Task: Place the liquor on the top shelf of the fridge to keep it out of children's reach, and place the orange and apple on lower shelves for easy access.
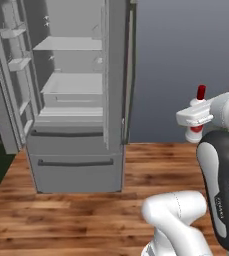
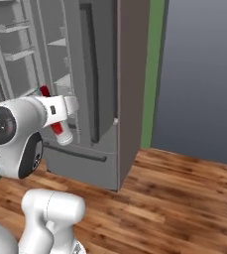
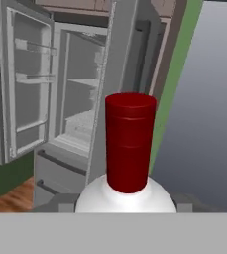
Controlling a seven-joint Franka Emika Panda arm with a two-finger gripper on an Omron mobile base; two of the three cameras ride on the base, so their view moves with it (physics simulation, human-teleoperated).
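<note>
The fridge (image 1: 76,125) stands left, both doors swung open, its top shelf (image 1: 68,44) bare. Right of it, the gripper (image 1: 196,119) clamps the liquor (image 1: 200,95) aloft; its fingers are mostly hidden behind the hand.

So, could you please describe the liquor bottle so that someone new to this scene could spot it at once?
Start at the tall grey fridge with both doors swung open, then look right to the white robot arm in front of the wood floor. The liquor sits in the arm's tool: a small white bottle with a red cap and red label band, the only red thing here.
</note>
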